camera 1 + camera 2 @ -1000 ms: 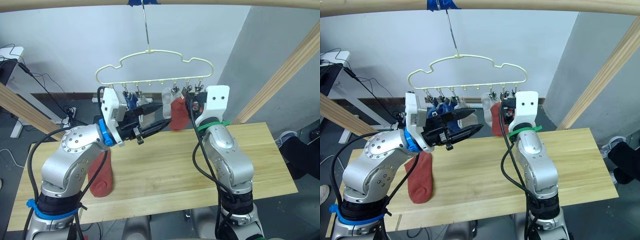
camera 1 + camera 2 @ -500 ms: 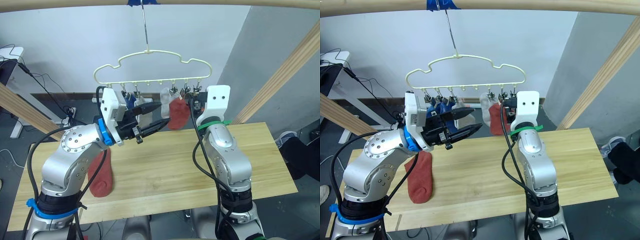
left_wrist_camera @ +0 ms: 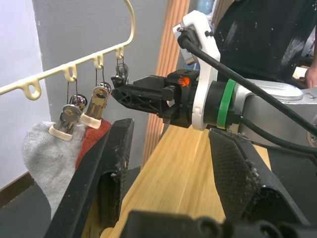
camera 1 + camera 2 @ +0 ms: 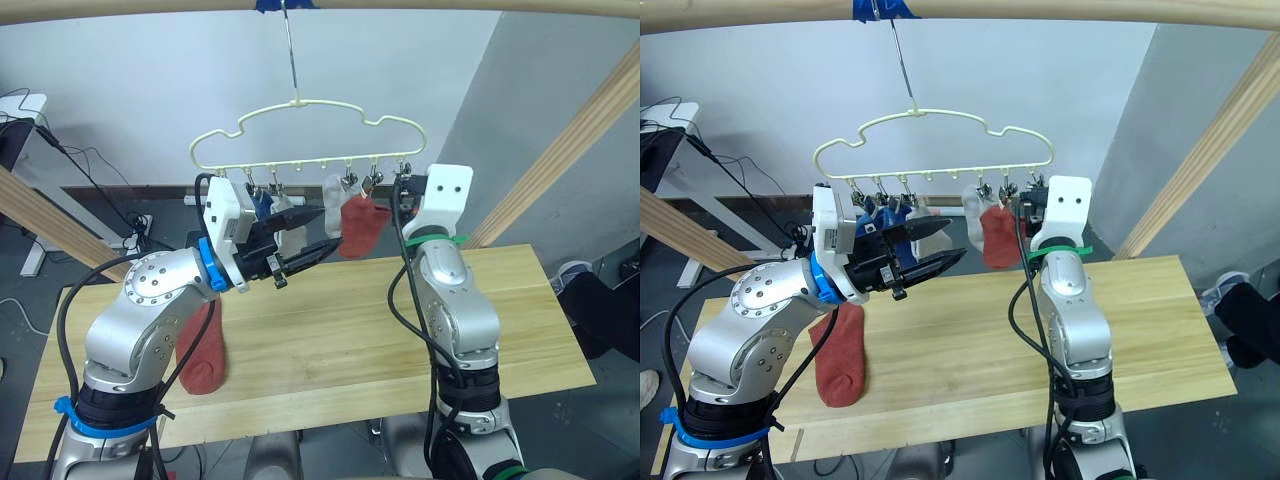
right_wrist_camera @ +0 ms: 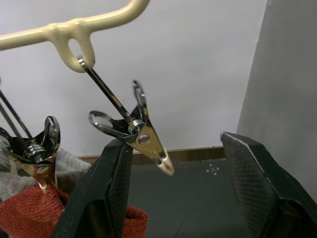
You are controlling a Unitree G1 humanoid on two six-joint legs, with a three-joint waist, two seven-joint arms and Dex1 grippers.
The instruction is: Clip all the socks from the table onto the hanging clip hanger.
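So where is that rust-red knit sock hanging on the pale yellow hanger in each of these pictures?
Left eye view: rust-red knit sock hangs between the two arms.
Right eye view: same spot, just left of the right arm.
Left wrist view: a red edge behind the grey sock.
Right wrist view: bottom corner.
Shared landmark: the pale yellow hanger.

The left arm is bent at the elbow and raised, its forearm reaching forward and toward the middle, and the left gripper (image 4: pixel 306 237) points to the robot's right with its two black fingers (image 3: pixel 104 168) spread apart and nothing between them. The right arm stands almost upright from the elbow, its wrist lifted high. The right gripper (image 3: pixel 130 94) points toward the left one, its fingers (image 5: pixel 106 191) parted and empty.
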